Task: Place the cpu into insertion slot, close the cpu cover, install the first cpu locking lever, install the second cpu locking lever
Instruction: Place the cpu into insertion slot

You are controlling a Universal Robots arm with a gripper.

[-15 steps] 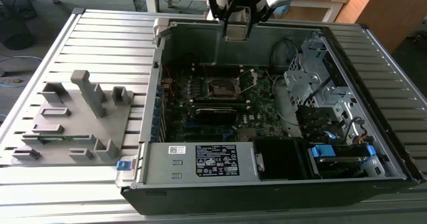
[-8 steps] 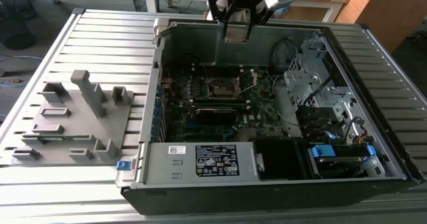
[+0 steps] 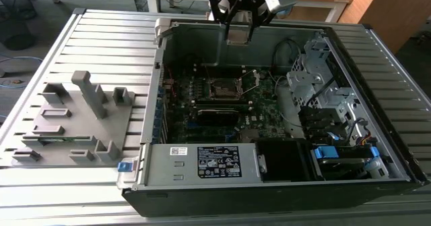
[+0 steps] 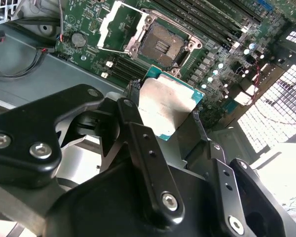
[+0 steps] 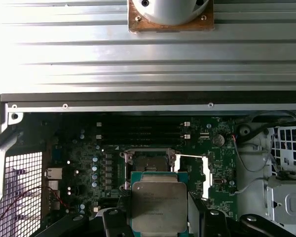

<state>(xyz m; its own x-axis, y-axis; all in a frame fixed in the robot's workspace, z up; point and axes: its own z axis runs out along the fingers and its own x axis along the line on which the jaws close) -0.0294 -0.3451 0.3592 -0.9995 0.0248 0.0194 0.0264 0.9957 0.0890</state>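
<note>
The gripper (image 3: 239,32) hangs over the open computer case (image 3: 145,130), at 12 o'clock from the insertion slot (image 3: 222,88) in the exterior view. Its jaws are clamped on the cpu (image 4: 170,106), gripping it by two opposite edges. In both wrist views the chip's dull metal top faces the camera, with a thin green border around it. It is held in the air, apart from the motherboard (image 5: 79,148).

In the first wrist view the cpu (image 5: 159,207) sits just in front of the slot (image 5: 148,163) and partly covers its near rim. In the second wrist view the slot (image 4: 160,44) lies bare inside its silvery rim, its dark contact field open to view.

The cpu cover (image 4: 111,27) is swung open and lies just beside the slot, hinged along the shared edge. In the exterior view it is at 3 o'clock from the slot.

The case rests on a slatted metal bench (image 3: 101,39). A grey fixture (image 3: 74,120) with upright posts sits at 9 o'clock from the case
</note>
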